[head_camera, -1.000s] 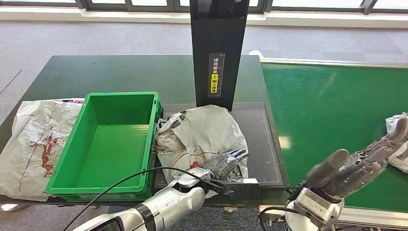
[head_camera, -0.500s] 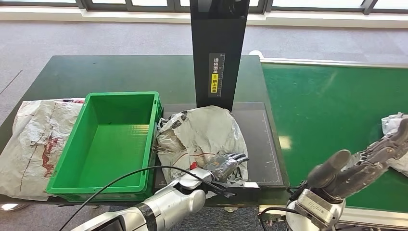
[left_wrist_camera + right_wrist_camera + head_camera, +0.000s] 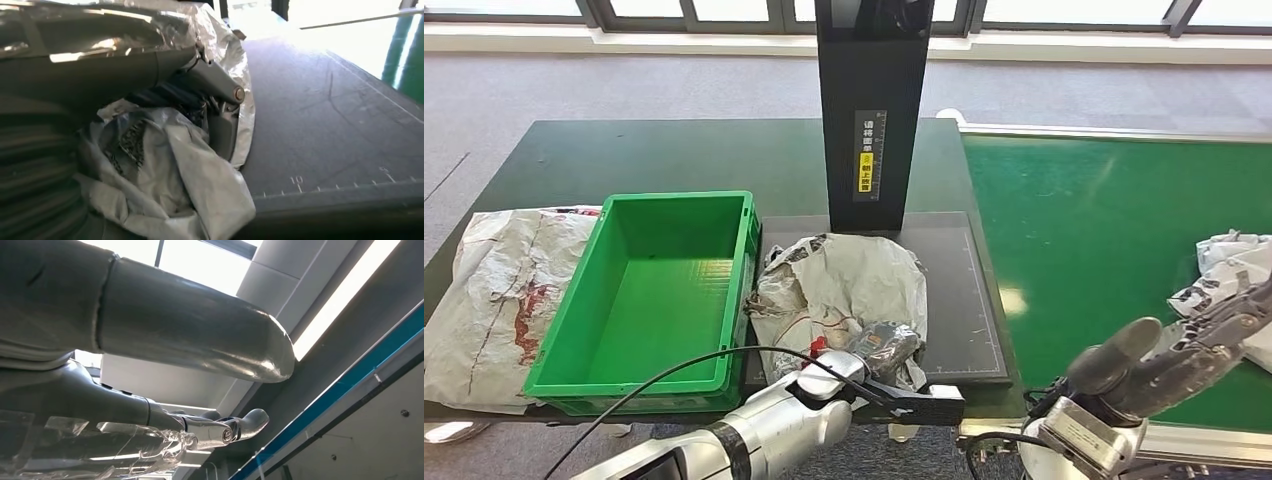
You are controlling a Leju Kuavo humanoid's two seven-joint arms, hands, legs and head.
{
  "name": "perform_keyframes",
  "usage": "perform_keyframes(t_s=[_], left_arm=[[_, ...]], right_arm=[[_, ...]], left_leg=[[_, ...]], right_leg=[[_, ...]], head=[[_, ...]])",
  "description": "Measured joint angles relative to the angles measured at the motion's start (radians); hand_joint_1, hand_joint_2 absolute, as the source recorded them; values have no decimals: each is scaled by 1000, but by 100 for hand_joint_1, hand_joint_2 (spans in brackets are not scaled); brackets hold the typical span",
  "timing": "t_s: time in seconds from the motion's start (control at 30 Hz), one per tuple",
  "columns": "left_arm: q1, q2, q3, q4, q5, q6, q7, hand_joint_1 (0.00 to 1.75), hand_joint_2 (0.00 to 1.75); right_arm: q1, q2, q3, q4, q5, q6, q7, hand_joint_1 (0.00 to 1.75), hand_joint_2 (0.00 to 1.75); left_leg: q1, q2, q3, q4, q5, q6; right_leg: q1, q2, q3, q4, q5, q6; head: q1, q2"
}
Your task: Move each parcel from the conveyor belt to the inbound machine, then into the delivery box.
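Crinkled grey parcel gripped by left hand; right hand spread, empty.

"10" and "5" on the scanner platform's ruled edge.

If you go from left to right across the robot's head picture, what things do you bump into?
Crumpled parcel at the table's edge → green box → parcel on the dark machine plate → green conveyor belt → parcel on the belt.
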Motion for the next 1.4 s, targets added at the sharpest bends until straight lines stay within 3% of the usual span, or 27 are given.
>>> perform_keyframes(t_s=[0.17,0.3,0.43,0.63,0.77,0.9,1.03,1.1,1.27,1.4], left_arm=[[1,4,96,-6,118,-39,-344,175,175],[4,17,207,-41,117,-53,-450,175,175],[19,27,317,-83,44,0,-450,175,175],[55,27,473,-171,-67,186,-418,175,175],[68,27,526,-206,-82,209,-412,175,175],[91,26,562,-258,-192,312,-368,175,175],[175,17,671,-472,-522,365,-274,175,175],[200,13,720,-573,-613,368,-251,175,175],[259,14,811,-823,-649,371,-250,175,175],[296,21,903,-1043,-571,371,-317,175,175]], right_arm=[[0,0,-4,2,-11,0,0,0,0],[2,0,-14,4,-13,0,0,0,0],[4,0,-18,4,-10,0,0,0,0],[13,1,-31,1,-2,-1,0,0,0],[18,1,-35,-1,-1,-1,0,0,0],[19,1,-35,-2,-1,-1,0,0,0],[18,1,-36,-2,-4,-1,0,0,0],[18,1,-36,-2,-8,-1,0,0,0],[16,2,-36,4,-15,-1,0,0,0],[15,2,-36,10,-18,0,0,0,0]], left_leg=[[0,-3,-3,0,6,-2],[0,-4,-4,0,4,-2],[0,-4,-5,0,4,-2],[0,-4,-6,0,3,-2],[0,-4,-6,0,3,-2],[0,-4,-7,0,3,-2],[0,-3,-7,0,3,-2],[0,-3,-8,0,2,-2],[0,-3,-8,0,2,-2],[1,-3,-9,0,2,-3]], right_leg=[[0,-2,-6,1,4,-1],[0,-2,-7,1,2,-2],[0,-2,-8,1,1,-2],[0,-2,-9,1,1,-1],[0,-2,-9,1,1,-1],[0,-2,-9,1,1,-1],[0,-2,-10,1,1,-2],[0,-2,-10,1,0,-2],[0,-1,-11,1,0,-2],[1,-2,-11,2,-1,-3]], head=[[0,0],[0,0],[0,0],[0,0],[0,0],[0,0],[0,0],[0,0],[0,0],[0,0]])
